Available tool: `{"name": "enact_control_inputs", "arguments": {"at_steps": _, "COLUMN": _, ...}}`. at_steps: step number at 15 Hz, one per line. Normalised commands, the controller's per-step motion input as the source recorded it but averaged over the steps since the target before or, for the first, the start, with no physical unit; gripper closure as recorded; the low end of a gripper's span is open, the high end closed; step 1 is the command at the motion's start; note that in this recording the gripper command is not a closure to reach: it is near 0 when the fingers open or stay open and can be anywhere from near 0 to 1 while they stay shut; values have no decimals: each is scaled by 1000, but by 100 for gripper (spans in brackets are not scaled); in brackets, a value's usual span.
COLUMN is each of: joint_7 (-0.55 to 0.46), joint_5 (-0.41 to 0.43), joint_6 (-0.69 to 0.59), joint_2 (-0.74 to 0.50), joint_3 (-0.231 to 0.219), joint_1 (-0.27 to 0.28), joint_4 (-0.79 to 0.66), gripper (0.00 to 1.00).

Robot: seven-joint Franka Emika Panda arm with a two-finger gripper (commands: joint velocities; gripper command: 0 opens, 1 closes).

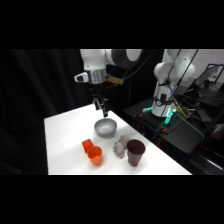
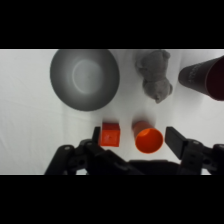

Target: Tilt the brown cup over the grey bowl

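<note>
Above the small round matte grey bowl [image 1: 105, 128], I hold my gripper [image 2: 132, 142] with fingers [image 2: 174, 140] spread wide and empty, likely to survey first. In front of the bowl stand 1 tall dark brown tapered cup [image 1: 135, 152], untouched, 1 lumpy pale grey object [image 2: 155, 75], 1 small orange cup and 1 small orange cube.

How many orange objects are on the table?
2: an orange cube and a round orange cup, side by side in front of the grey bowl. None seems hidden.
</note>
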Motion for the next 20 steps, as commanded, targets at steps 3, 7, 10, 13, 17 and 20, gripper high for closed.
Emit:
{"name": "enact_control_inputs", "arguments": {"at_steps": 3, "joint_7": 47, "joint_5": 19, "joint_6": -10, "joint_2": -24, "joint_3": 51, "joint_1": 3, "joint_4": -11, "gripper": 0}}
{"name": "enact_control_inputs", "arguments": {"at_steps": 7, "joint_7": 199, "joint_5": 32, "joint_6": -12, "joint_2": -130, "joint_3": 156, "joint_1": 139, "joint_4": -50, "gripper": 0}}
{"name": "enact_control_inputs", "arguments": {"at_steps": 10, "joint_7": 293, "joint_5": -2, "joint_6": 4, "joint_2": -130, "joint_3": 204, "joint_1": 215, "joint_4": -47, "gripper": 0}}
{"name": "enact_control_inputs", "arguments": {"at_steps": 13, "joint_7": 294, "joint_5": -17, "joint_6": 90, "joint_2": -77, "joint_3": 181, "joint_1": 198, "joint_4": -84, "gripper": 0}}
{"name": "enact_control_inputs", "arguments": {"at_steps": 17, "joint_7": 215, "joint_5": -24, "joint_6": 182, "joint_2": -53, "joint_3": 130, "joint_1": 141, "joint_4": -142, "gripper": 0}}
{"name": "enact_control_inputs", "arguments": {"at_steps": 20, "joint_7": 114, "joint_5": -16, "joint_6": 429, "joint_2": -18, "joint_3": 90, "joint_1": 93, "joint_4": -276, "gripper": 0}}
